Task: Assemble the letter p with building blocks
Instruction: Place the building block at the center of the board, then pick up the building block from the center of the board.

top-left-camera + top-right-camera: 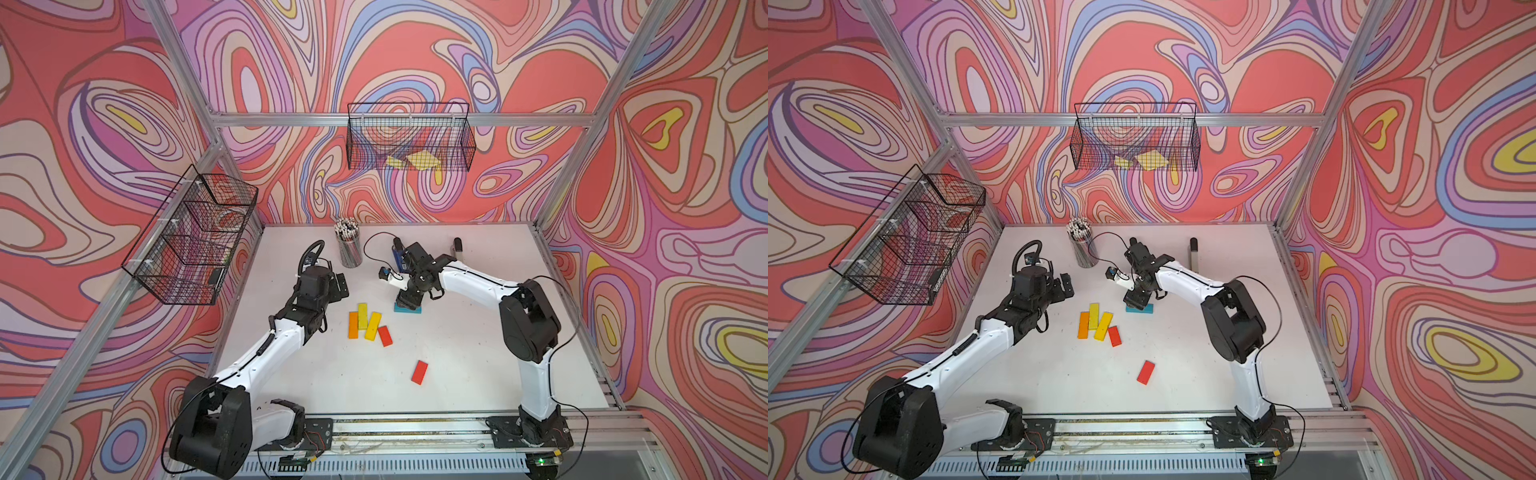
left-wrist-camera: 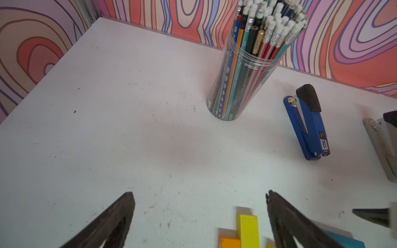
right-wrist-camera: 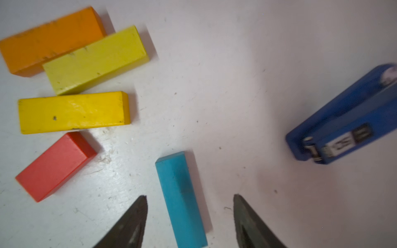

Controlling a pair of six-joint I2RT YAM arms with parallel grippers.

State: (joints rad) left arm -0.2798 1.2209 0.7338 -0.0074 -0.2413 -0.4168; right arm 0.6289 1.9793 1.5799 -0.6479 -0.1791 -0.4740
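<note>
My right gripper (image 3: 190, 195) stands open, pointing down over the light blue block (image 3: 181, 199). The block lies flat on the table between the fingers, with a gap on each side. To its left in both top views lie the orange block (image 1: 353, 325), two yellow blocks (image 1: 363, 316) (image 1: 372, 326) and a red block (image 1: 385, 336), side by side at loose angles. A second red block (image 1: 419, 372) lies alone nearer the front. No letter p figure shows. My left gripper (image 2: 199, 192) hangs open and empty above the table, left of the cluster.
A clear jar of pencils (image 1: 349, 245) stands at the back. A blue stapler (image 2: 307, 128) lies behind my right gripper, with a beige stapler (image 1: 457, 247) further right. Wire baskets (image 1: 409, 141) (image 1: 191, 237) hang on the back and left walls.
</note>
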